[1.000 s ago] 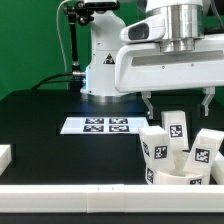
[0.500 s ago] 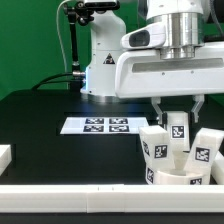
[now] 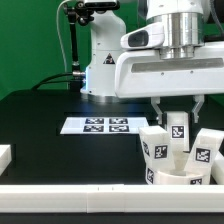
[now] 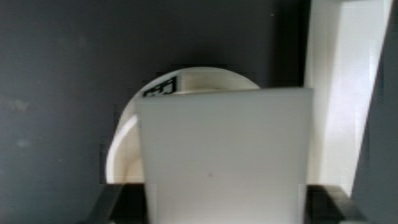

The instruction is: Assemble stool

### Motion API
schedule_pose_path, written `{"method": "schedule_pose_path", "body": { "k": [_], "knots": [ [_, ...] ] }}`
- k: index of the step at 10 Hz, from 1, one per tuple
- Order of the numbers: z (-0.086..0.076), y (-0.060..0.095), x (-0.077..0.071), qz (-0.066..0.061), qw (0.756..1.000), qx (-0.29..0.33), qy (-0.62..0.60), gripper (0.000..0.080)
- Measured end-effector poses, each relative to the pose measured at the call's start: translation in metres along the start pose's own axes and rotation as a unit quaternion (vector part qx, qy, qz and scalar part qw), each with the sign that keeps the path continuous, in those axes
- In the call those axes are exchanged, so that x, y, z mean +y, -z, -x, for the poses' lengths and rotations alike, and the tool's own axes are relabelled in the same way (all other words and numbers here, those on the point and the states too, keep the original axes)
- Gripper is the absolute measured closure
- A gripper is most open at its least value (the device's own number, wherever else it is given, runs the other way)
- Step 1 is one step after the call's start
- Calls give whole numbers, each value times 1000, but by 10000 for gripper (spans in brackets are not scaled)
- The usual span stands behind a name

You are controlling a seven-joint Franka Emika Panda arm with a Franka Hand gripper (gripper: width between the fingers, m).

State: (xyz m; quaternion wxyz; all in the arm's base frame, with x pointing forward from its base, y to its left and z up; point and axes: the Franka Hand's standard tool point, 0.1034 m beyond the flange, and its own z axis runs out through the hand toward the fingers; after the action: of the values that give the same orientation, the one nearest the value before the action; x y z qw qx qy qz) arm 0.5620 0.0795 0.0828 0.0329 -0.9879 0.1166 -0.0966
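Exterior view first: the white Franka arm's two-finger gripper (image 3: pixel 177 106) hangs at about three o'clock from the picture's centre, its dark fingers (image 3: pixel 158 108) come together on the upper end of a small blocky white plastic leg (image 3: pixel 176 127) that bears a black-and-white square tag. That leg stands upright between the fingers, pinched on both sides. At seven o'clock from it, just beside it, stands a second blocky white leg (image 3: pixel 154 148), also tagged and leaning slightly. At four o'clock from the gripped leg stands a third tagged white leg (image 3: pixel 205 150), tilted toward the exterior view's right. At six o'clock from the gripped leg, at the lower edge of the cluster, the round shallow white plastic seat disc (image 3: pixel 172 176) shows only its curved rim, with the legs crowding above and around it; whether they touch it I cannot tell. The thin flat white marker board (image 3: pixel 98 125) lies on the black table (image 3: pixel 45 125) at nine o'clock from the legs, well apart from them. A long white border rail (image 3: pixel 70 193) runs along the table's near edge at six o'clock, and a small white block (image 3: pixel 4 155) sits at the exterior view's left edge. Behind everything hangs a green backdrop (image 3: pixel 28 45). Wrist view: the gripped leg (image 4: pixel 222 150) fills the frame as a broad white slab, with the dark fingers (image 4: pixel 121 203) pressed against each side, and the seat disc's curved rim (image 4: pixel 175 92) with a bit of tag shows behind it.
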Motion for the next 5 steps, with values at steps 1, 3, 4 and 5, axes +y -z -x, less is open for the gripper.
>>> {"method": "schedule_pose_path", "body": {
  "k": [1, 3, 4, 5],
  "knots": [
    [0, 0, 2, -1, 999, -1, -49, 462],
    [-2, 0, 6, -8, 987, -3, -162, 462],
    [-3, 0, 6, -11, 975, -3, -221, 462],
    [-3, 1, 7, -12, 964, -4, -266, 462]
  ]
}}
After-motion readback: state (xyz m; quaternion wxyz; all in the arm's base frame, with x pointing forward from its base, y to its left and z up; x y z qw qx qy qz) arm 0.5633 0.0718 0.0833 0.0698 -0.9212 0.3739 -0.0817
